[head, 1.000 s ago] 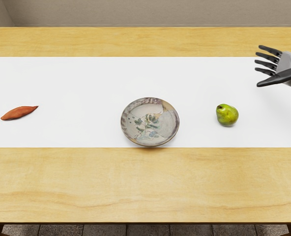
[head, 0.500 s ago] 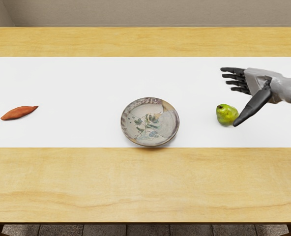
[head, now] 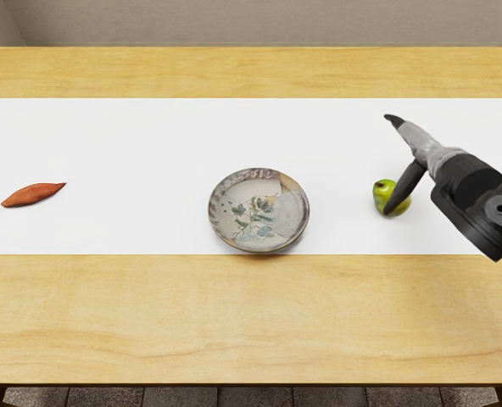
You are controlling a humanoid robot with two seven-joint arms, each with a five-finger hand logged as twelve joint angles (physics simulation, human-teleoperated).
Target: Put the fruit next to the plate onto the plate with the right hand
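Green pear sits right of centre, apart from plate. Right robot hand spread wide at it, nothing gripped; close round its middle before lifting.

The right hand hangs just beside a green pear, fingers straight, thumb crossing the fruit. Beyond the pear from the hand lies a plate, and far past that a sweet potato.

Grey right hand; dark cylindrical forearm

No readable text anywhere (plate shows only painted motifs).
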